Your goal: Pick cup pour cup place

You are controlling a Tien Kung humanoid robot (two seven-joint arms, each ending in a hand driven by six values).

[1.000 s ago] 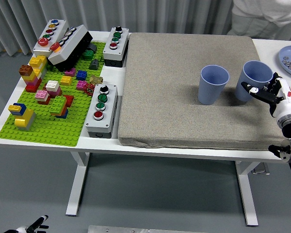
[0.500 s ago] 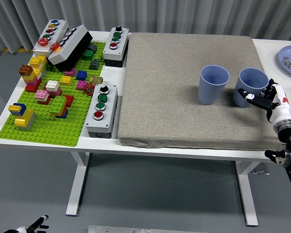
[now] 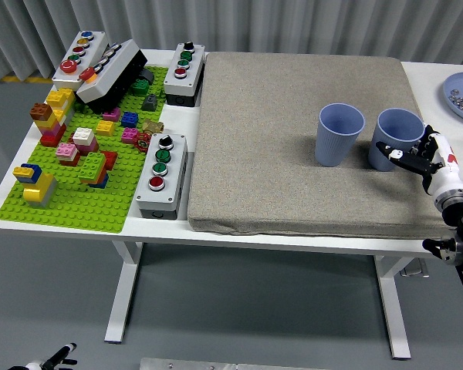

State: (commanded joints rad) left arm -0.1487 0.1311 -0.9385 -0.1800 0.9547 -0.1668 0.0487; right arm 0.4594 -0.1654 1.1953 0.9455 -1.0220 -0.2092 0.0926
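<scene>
Right of the left cup (image 3: 340, 134), my right hand (image 3: 418, 154) gripped the right cup (image 3: 398, 138); loose grip w/ fast release could've tipped it.

- the mat (image 3: 293, 131) looks like coarse woven cloth, grey-beige and matt
- the two cups (image 3: 340, 134) (image 3: 396, 137) look like smooth matt plastic, pale blue
- the baseplate (image 3: 69, 196) and bricks (image 3: 92, 166) are studded plastic with a slight sheen
- the button boxes (image 3: 162, 176) have grey plastic cases; their caps look glossy
- the table (image 3: 85, 235) is smooth and white
- the right hand (image 3: 426, 158) shows hard white and black shells
- the plate (image 3: 457, 94) looks glossy
</scene>
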